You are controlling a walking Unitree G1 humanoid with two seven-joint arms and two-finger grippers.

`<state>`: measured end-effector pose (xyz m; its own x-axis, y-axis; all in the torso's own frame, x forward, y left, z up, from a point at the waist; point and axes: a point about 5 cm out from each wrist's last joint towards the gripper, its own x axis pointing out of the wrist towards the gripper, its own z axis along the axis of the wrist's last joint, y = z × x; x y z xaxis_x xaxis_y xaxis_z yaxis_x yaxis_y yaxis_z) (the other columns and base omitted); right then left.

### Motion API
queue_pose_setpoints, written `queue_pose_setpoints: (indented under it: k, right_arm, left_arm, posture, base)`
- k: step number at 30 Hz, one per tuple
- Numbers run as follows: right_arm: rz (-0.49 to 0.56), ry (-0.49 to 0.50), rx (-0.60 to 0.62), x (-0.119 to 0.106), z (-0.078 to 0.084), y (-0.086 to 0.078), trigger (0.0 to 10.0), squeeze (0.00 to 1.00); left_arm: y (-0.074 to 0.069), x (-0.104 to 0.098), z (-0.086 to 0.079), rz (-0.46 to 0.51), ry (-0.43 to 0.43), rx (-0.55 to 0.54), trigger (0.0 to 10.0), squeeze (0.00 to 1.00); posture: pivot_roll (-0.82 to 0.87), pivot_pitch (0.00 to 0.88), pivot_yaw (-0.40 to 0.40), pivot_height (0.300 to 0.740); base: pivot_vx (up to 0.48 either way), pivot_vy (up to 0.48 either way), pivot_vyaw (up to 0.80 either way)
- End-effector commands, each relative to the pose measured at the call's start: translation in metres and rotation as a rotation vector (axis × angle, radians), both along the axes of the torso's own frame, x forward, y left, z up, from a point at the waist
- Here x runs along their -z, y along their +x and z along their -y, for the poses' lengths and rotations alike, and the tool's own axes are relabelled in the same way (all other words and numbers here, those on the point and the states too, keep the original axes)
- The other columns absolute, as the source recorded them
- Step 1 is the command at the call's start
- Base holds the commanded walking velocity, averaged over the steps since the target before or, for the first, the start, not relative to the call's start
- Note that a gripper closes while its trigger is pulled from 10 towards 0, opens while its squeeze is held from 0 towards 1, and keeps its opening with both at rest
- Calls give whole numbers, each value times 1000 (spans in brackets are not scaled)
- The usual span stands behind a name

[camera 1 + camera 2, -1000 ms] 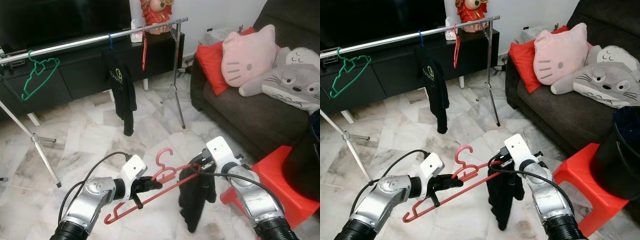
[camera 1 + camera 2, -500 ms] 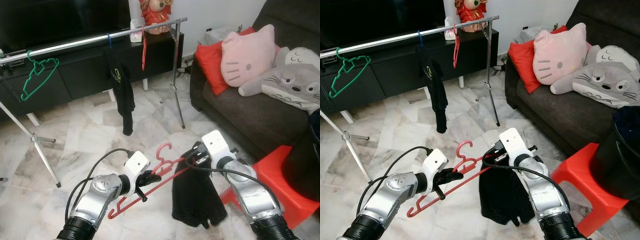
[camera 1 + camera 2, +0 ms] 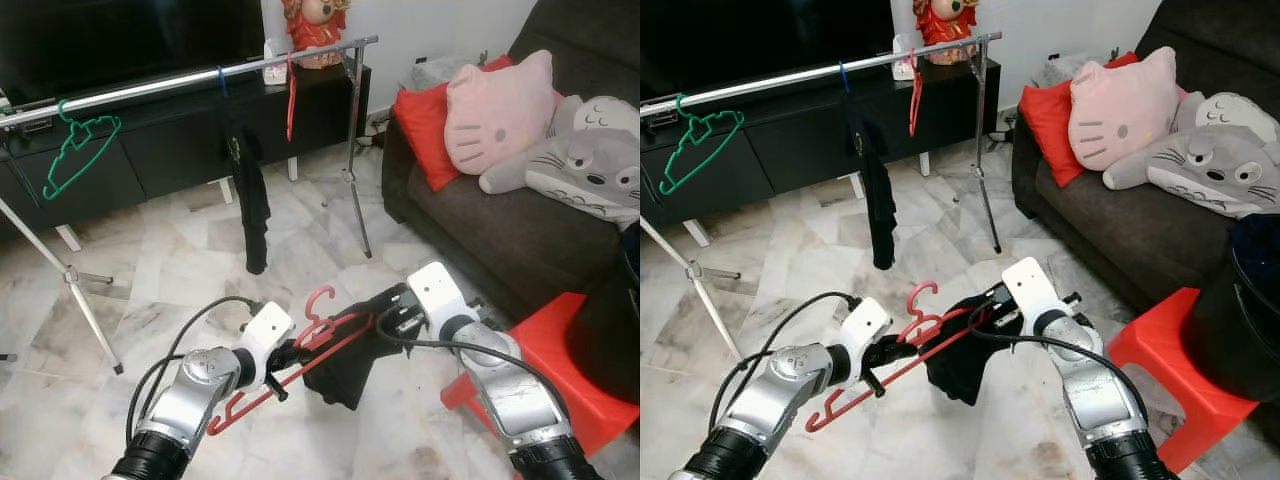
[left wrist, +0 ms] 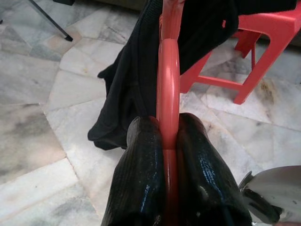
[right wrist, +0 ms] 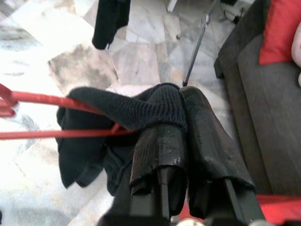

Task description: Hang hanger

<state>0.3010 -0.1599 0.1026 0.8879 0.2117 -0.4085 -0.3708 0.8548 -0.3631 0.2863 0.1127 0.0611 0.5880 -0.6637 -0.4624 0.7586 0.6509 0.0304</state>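
A red plastic hanger [image 3: 300, 352] is held low over the marble floor in front of me, its hook [image 3: 318, 300] pointing up. My left gripper [image 3: 283, 360] is shut on the hanger's middle; in the left wrist view both black fingers [image 4: 141, 179] pinch the red bar [image 4: 168, 89]. A black garment [image 3: 350, 345] is bunched over the hanger's right end. My right gripper [image 3: 392, 315] is shut on a fold of that black garment [image 5: 136, 110]. The silver clothes rail [image 3: 190, 80] stands further back.
On the rail hang a green hanger [image 3: 80, 150], a black garment [image 3: 250, 190] and a red hanger [image 3: 291, 95]. A dark sofa [image 3: 500, 230] with cushions is at the right, a red plastic stool [image 3: 570, 350] near my right arm, a black TV cabinet [image 3: 180, 140] behind.
The black garment, hanging spread below the hanger half a second ago, is now pulled up and bunched along the hanger's right end. Both grippers keep their hold.
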Motion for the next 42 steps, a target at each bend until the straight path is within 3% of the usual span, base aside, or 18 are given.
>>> queue_pose_setpoints:
  k: [1,12,20,23,30,35,38,42]
  right_arm:
    - [51,-1,-34,-13,-6,2,10000,0]
    - [88,7,-78,-27,-13,9,10000,0]
    - [78,27,-50,-32,-13,8,10000,0]
    - [69,18,-40,-30,-11,8,10000,0]
    - [62,-5,-58,-30,-11,8,10000,0]
    - [70,-24,-81,-31,-13,8,10000,0]
    - [90,-27,-83,-34,-12,10,10000,0]
    - [97,-21,-97,-37,-15,11,10000,0]
  left_arm:
    - [3,-2,-1,6,-23,-2,10000,0]
    - [-1,-12,4,-6,-170,35,10000,0]
    - [22,-5,-8,72,10,-212,10000,0]
    - [25,-5,-11,71,10,-258,10000,0]
    - [20,-7,-2,80,-33,-161,10000,0]
    - [4,-13,14,33,-171,16,10000,0]
    - [-1,-18,18,4,-245,68,10000,0]
    - [3,-25,21,3,-335,31,10000,0]
  posture:
    - [-129,0,1,740]
    - [-125,0,-5,740]
    - [-133,0,-5,740]
    - [-132,0,-8,740]
    - [-130,0,-10,740]
    - [-130,0,-11,740]
    - [-127,0,-11,740]
    - [-129,0,-13,740]
  base:
    - [0,0,0]
    - [0,0,0]
    - [0,0,0]
    - [0,0,0]
    - [0,0,0]
    - [0,0,0]
    - [0,0,0]
    - [0,0,0]
